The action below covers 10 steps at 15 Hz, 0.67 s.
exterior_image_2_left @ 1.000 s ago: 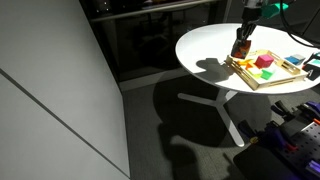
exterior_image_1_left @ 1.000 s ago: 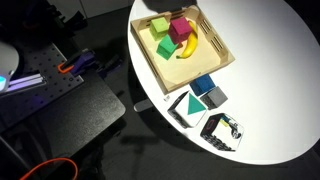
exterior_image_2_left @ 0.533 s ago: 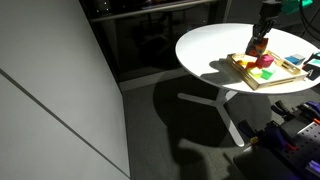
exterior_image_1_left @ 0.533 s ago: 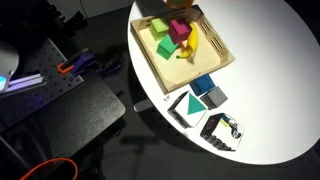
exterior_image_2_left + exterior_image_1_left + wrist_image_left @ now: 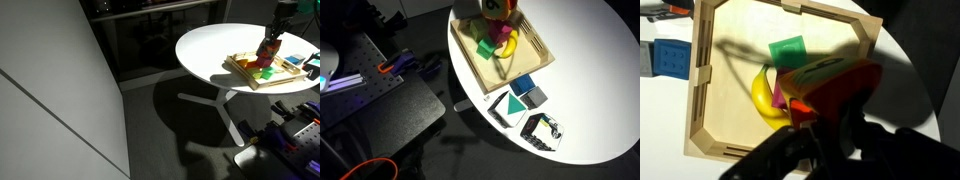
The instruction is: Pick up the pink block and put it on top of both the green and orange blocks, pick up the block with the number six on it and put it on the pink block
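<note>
My gripper is shut on a red-orange block with a multicoloured face and holds it above the wooden tray. I cannot read its number. In the tray lie a green block, a pink block against it, and an orange sliver at the pink block's edge, mostly hidden by the held block. In both exterior views the gripper hangs over the tray, above the green block and pink block.
A yellow banana lies in the tray beside the blocks. On the round white table near its edge lie a blue block, a grey block and two patterned boxes.
The gripper has carried the held block from the tray's edge inward, to above the pink and green blocks. The blocks in the tray have not moved.
</note>
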{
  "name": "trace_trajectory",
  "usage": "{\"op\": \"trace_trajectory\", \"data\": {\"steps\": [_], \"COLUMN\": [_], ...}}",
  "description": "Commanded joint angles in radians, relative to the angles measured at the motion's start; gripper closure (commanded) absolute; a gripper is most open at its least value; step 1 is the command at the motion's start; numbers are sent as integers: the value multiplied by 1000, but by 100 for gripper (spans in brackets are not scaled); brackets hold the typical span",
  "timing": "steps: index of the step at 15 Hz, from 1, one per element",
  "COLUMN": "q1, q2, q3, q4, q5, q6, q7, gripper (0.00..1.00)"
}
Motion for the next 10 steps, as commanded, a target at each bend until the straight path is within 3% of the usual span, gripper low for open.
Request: {"op": "trace_trajectory", "data": {"steps": [1, 10], "q1": [-13, -26], "q2": [-37, -13], "q3": [-20, -43], "q4": [-32, -19], "q5": [44, 72], "q6": [4, 23], "q7": [-19, -31], "gripper": [89, 89]}}
